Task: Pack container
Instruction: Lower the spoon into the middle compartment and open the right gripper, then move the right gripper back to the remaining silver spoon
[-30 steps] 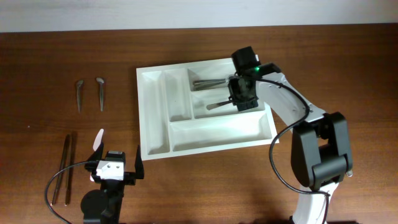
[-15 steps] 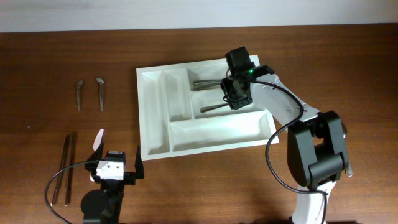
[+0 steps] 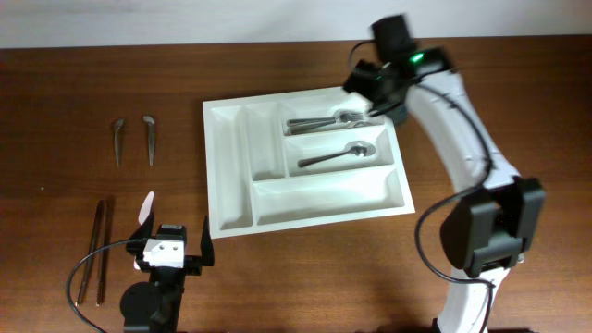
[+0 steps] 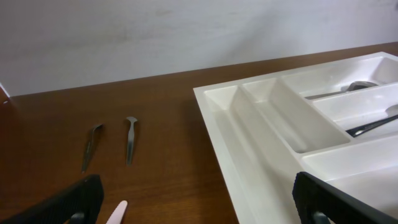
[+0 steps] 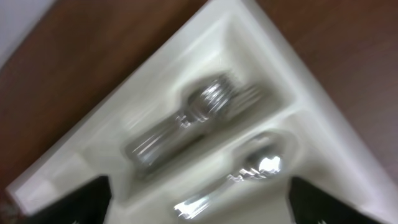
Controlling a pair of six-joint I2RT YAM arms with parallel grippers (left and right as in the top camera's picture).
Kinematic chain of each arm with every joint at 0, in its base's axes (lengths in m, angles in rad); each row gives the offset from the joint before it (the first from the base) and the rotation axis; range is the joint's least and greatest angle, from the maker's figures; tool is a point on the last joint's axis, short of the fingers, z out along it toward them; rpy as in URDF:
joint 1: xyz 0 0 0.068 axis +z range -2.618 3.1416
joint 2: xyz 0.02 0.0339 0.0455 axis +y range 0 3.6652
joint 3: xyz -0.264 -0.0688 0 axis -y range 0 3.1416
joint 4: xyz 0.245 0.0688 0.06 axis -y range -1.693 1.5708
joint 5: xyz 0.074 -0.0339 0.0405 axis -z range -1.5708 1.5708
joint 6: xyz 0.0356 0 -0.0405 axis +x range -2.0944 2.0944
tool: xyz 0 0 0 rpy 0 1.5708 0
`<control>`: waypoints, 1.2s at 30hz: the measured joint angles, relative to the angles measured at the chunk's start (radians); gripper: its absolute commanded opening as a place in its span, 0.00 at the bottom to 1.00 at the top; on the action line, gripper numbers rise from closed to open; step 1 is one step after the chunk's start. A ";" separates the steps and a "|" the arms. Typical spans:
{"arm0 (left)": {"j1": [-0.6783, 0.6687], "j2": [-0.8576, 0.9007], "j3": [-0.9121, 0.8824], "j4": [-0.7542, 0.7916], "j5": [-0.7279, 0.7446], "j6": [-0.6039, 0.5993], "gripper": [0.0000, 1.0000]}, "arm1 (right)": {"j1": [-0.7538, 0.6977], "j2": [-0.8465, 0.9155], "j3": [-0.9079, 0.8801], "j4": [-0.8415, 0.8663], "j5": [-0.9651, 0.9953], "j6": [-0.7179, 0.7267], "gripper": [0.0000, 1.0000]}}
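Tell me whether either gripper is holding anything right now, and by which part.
Nothing is held. The right gripper hangs open over the container, where the forks and spoon lie loose; the left gripper is open and empty too.

Dark brown wood-grain table (image 3: 55, 74) carries a large white rectangular plastic cutlery tray (image 3: 227, 176) approx. centre, set at a slight angle. Far left: two short grey metal utensils (image 3: 118, 139) side by side, not touching. Below them in overhead view, two long thin dark sticks (image 3: 100, 245) lie close together, w/ a small pale flat sliver (image 3: 145, 207) just to their right.
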 measured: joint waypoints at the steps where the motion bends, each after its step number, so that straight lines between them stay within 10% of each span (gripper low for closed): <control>1: 0.000 0.000 0.000 0.000 0.000 0.000 0.99 | -0.021 -0.004 0.043 -0.059 0.017 -0.067 0.99; 13: 0.000 0.000 0.000 0.000 0.000 0.000 0.99 | -0.231 -0.055 0.503 -0.606 0.105 -0.735 0.99; 20: 0.000 0.000 0.000 0.000 0.000 0.000 0.99 | -0.280 -0.089 0.512 -0.611 0.103 -0.882 0.99; 36: 0.000 0.000 0.000 0.000 0.000 0.000 0.99 | -0.591 -0.405 -0.379 -0.462 0.152 -1.201 0.99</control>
